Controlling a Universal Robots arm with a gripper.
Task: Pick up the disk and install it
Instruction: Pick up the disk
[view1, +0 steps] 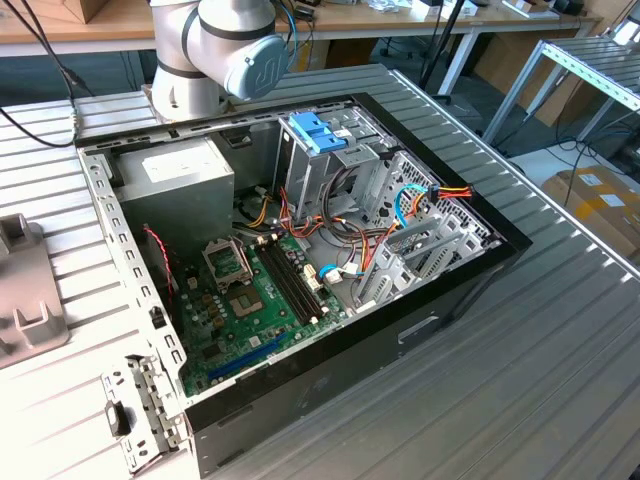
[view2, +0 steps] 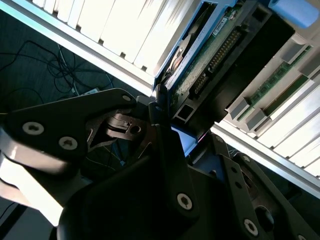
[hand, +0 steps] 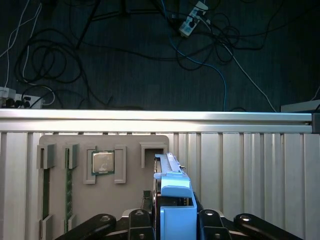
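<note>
Right now I see my gripper (hand: 175, 217) clamped on the flat disk (hand: 171, 182), its smooth blue plastic rails held edge-up in the air, clear of the grey moulded tray (hand: 100, 142).

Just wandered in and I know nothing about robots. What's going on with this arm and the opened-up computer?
A robot arm is fetching a disk to fit into the open computer case. In the first wrist view its gripper is right at the disk, a blue-railed drive held on edge in the air, clear of a grey parts tray holding a processor chip. It is gripped; it is not in the case.
</note>
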